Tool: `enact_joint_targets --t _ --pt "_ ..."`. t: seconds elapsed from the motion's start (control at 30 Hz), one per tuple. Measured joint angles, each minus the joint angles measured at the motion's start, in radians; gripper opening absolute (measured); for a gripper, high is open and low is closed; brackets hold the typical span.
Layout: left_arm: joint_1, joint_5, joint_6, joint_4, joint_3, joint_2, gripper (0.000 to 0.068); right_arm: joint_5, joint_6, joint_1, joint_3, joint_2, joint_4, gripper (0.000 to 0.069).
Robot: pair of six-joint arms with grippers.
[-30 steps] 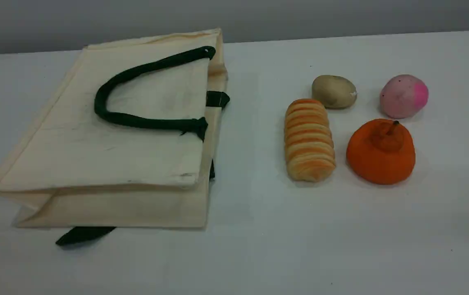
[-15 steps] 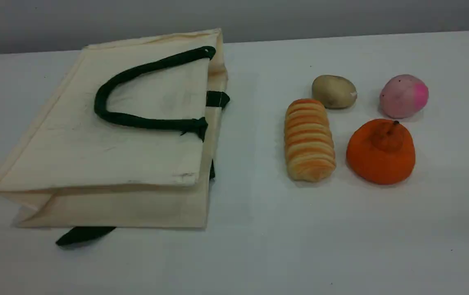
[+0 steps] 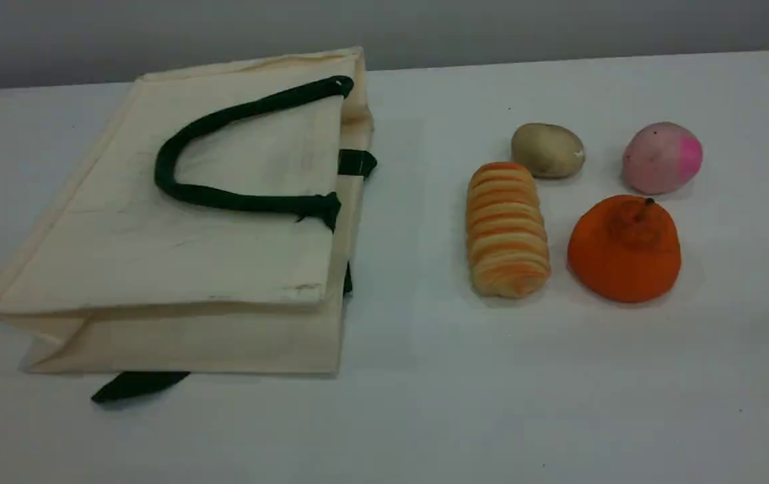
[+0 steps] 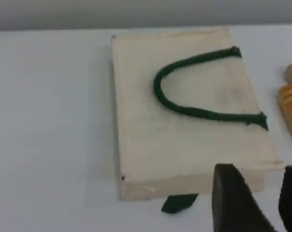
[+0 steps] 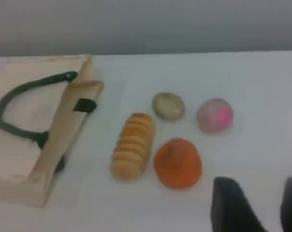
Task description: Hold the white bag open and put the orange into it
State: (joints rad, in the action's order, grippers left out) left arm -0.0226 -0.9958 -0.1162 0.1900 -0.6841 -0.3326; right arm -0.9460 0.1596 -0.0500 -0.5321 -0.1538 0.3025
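Observation:
The white bag [image 3: 176, 222] lies flat on its side at the table's left, mouth toward the right, with a dark green rope handle [image 3: 223, 198] resting on top. The orange [image 3: 624, 247] sits at the right, well away from the bag. Neither arm shows in the scene view. In the left wrist view the bag [image 4: 184, 116] lies below and ahead of my left gripper [image 4: 259, 169], which is open with nothing between its fingers. In the right wrist view the orange [image 5: 177, 162] lies just ahead and left of my open right gripper [image 5: 259, 181].
A striped bread roll [image 3: 507, 230] lies between bag and orange. A brown potato [image 3: 547, 150] and a pink round fruit [image 3: 662, 157] sit behind them. A green strap tab [image 3: 136, 385] pokes out under the bag's near edge.

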Motion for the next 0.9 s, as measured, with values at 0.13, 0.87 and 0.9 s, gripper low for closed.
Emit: enact_joint_targets --t 0.13,0.87,0.9 --pt "0.000 0.018 -0.062 0.004 -0.069 -0.182 0.0243 0.114 0.096 0.000 0.000 -0.129 0.075 0.0312" --pt "0.000 0.459 -0.113 0.239 -0.088 -1.037 0.0512 0.552 0.583 -0.001 -0.005 -0.931 0.689 0.0518" --pt "0.000 0.479 -0.101 0.239 -0.088 -1.061 0.0512 0.555 0.616 -0.001 -0.012 -0.949 0.723 0.0518"
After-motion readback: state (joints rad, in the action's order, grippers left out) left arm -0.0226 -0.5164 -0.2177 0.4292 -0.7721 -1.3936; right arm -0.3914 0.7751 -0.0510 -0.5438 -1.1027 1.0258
